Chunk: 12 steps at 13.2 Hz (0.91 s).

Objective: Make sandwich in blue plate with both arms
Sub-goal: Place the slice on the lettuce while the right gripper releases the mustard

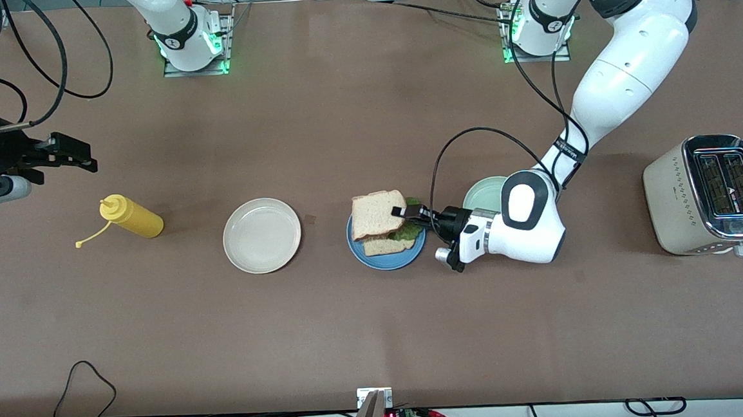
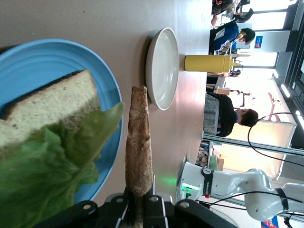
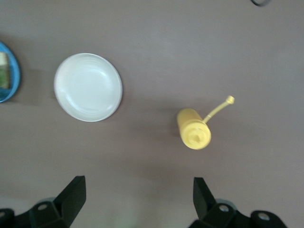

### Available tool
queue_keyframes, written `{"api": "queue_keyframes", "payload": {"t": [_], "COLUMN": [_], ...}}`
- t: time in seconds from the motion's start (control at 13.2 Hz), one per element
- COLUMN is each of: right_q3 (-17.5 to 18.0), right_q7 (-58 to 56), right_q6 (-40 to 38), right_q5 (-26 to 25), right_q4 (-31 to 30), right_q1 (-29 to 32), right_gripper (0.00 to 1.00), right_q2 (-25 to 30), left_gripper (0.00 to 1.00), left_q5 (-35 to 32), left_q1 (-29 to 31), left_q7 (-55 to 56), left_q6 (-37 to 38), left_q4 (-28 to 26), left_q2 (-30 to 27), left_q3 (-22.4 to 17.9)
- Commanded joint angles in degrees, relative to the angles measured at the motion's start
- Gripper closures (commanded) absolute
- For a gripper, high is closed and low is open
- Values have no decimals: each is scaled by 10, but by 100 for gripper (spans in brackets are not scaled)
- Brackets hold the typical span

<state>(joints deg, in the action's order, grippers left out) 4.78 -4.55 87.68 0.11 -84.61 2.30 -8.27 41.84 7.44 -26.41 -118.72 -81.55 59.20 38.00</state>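
Sandwich top slice (image 1: 377,213), pinched by left gripper (image 1: 410,214), hides lettuce (image 1: 413,230); right gripper (image 3: 137,199) waits spread.

Cream plate (image 1: 261,235) and mustard bottle (image 1: 132,216) stand well apart.

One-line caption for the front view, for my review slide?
Left gripper holds the top bread slice over lettuce and bread on the blue plate; right gripper waits open.

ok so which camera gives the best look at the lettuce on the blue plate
The left wrist view: the lettuce fills the foreground, ruffled, lying on the lower bread slice on the blue plate. The front view shows only a green edge under the held top slice. The right wrist view shows a green sliver at most.
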Motion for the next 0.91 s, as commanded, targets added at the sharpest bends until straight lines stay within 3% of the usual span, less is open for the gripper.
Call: {"api": "queue_keyframes", "payload": {"t": [0.0, 0.08, 0.15, 0.23, 0.45, 0.83], "right_q3": [-9, -9, -10, -9, -9, -27], "right_q7": [19, 26, 27, 30, 29, 26], "right_q6": [33, 38, 42, 42, 42, 48], "right_q5": [-47, -49, -49, -49, -47, -44], "right_q4": [-41, -60, -67, -74, -79, -85], "right_q1": [-8, -4, 2, 2, 2, -10], "right_gripper": [0, 0, 0, 0, 0, 0], "right_q2": [22, 27, 26, 19, 11, 30], "left_gripper": [85, 70, 9, 0, 0, 0], "left_q5": [12, 7, 5, 5, -7, -111], "left_q1": [1, 0, 5, 8, 9, 23], "left_q7": [-52, -58, -65, -72, -87, -72], "left_q6": [0, 0, 0, 0, 0, 30], "left_q4": [-5, -2, 0, 0, 1, 9], "left_q2": [-6, -7, -7, -7, -14, -57], "left_q3": [-22, -23, -24, -25, -31, -31]}}
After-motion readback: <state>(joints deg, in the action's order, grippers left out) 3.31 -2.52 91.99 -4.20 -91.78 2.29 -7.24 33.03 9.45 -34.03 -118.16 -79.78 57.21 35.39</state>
